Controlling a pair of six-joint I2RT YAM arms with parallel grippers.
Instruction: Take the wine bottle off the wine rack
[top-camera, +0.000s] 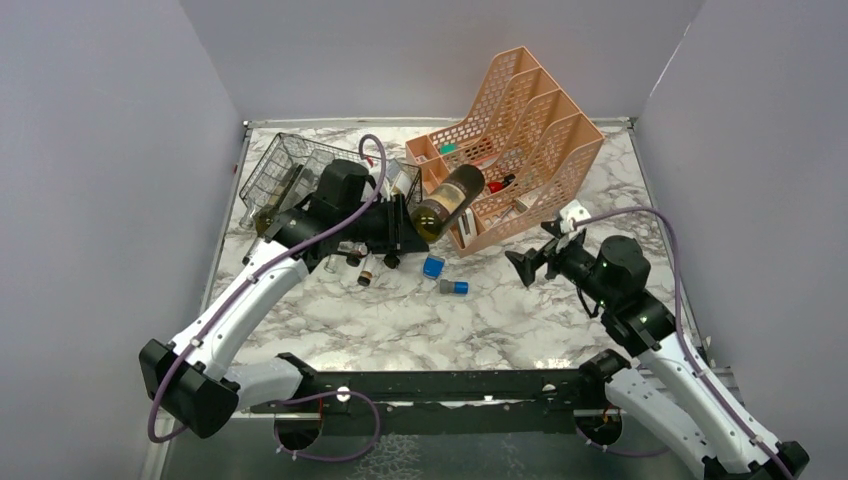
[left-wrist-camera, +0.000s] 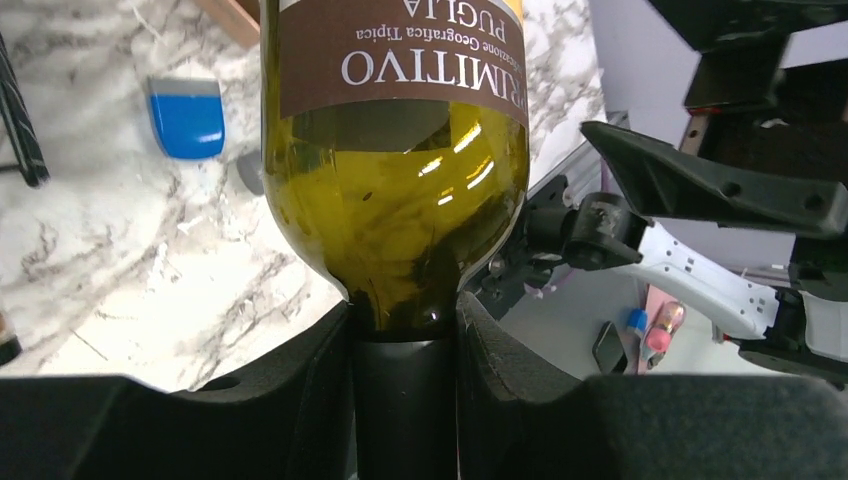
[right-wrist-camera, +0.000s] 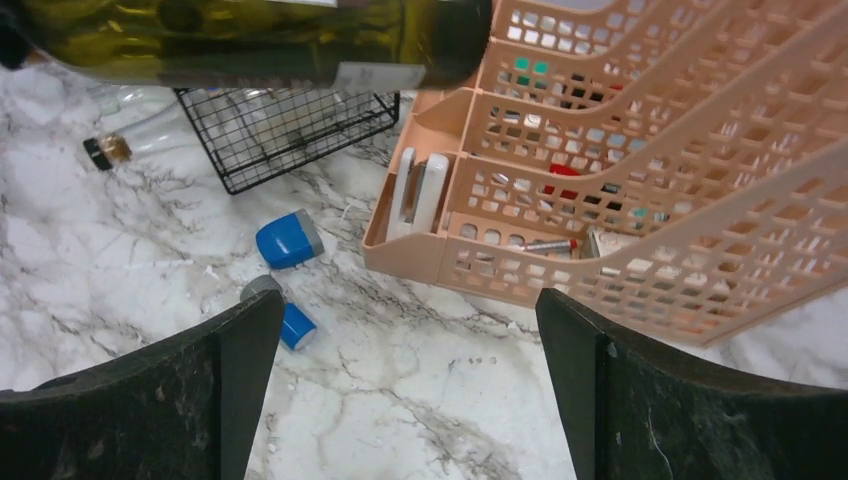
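the left jaws are clamped on the neck of the wine bottle (top-camera: 450, 200), held just beside the wine rack (top-camera: 285, 170) above the worktop (top-camera: 400, 320). its long axis points away from them toward the back right (base end leading); the right arm's jaws gape wide and empty.

Peach perforated organizer (top-camera: 520, 150) on marbled table (top-camera: 400, 320); two small blue items (top-camera: 433, 266) near it

Plain pale grey walls (top-camera: 100, 150) on three sides; white marble-pattern tabletop (top-camera: 400, 320); lighting even, source unclear.
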